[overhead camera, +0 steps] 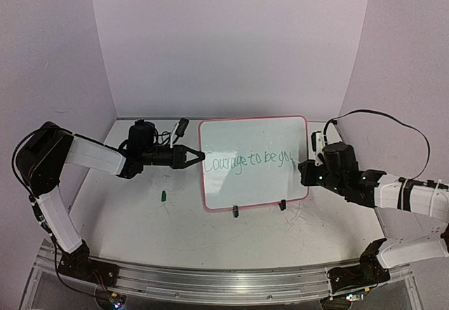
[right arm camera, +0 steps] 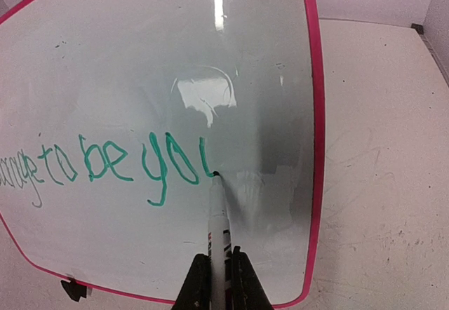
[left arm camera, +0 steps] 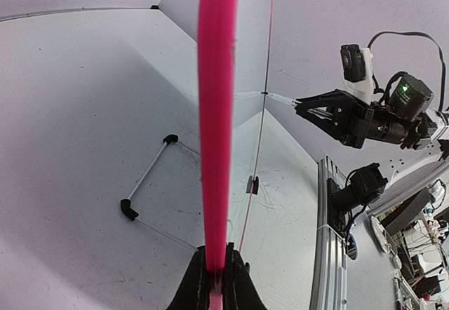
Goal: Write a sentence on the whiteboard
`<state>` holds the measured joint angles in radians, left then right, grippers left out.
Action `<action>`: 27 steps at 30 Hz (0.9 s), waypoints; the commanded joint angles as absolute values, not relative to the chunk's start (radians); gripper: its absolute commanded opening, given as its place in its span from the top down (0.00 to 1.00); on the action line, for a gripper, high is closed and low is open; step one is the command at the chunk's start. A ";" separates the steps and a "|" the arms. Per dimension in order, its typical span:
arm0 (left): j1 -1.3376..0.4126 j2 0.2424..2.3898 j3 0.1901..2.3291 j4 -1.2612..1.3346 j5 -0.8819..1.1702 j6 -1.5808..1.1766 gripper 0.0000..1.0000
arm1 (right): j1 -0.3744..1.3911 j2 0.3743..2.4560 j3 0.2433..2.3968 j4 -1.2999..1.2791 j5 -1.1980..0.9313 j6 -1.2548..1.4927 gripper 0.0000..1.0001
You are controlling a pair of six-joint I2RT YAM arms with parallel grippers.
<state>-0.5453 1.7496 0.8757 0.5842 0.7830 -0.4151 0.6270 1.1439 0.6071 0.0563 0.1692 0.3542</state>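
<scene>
The whiteboard (overhead camera: 252, 135) with its pink-red frame stands tilted on its wire stand at the table's middle. The green sentence (overhead camera: 247, 161) reads "Courage to be yo" plus the first stroke of a "u" (right arm camera: 205, 157). My left gripper (overhead camera: 197, 157) is shut on the board's left frame edge (left arm camera: 215, 113). My right gripper (right arm camera: 219, 264) is shut on a white marker (right arm camera: 218, 215), whose tip touches the board at the bottom of the "u" stroke. In the top view the right gripper (overhead camera: 306, 166) is at the board's right edge.
A small green marker cap (overhead camera: 162, 196) lies on the table left of the board. The wire stand (left arm camera: 151, 177) with black feet sits behind the board. Two black clips (overhead camera: 236, 211) hold its lower edge. Purple walls enclose the back and sides.
</scene>
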 commanded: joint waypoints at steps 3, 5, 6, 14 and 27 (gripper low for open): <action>-0.554 1.756 0.892 0.572 0.749 -0.391 1.00 | 0.623 1.175 0.645 0.095 0.228 0.357 1.00; -0.554 1.756 0.893 0.572 0.749 -0.391 1.00 | 0.622 1.183 0.650 0.103 0.228 0.355 1.00; -0.554 1.756 0.893 0.571 0.750 -0.391 1.00 | 0.622 1.186 0.653 0.106 0.230 0.355 1.00; -0.554 1.754 0.888 0.570 0.749 -0.390 1.00 | 0.616 1.200 0.668 0.121 0.240 0.346 1.00; -0.554 1.755 0.891 0.570 0.750 -0.389 1.00 | 0.610 1.208 0.675 0.125 0.241 0.340 1.00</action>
<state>-0.5453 1.7496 0.8757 0.5836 0.7822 -0.4191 0.6231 1.1915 0.6460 0.1116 0.2050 0.3454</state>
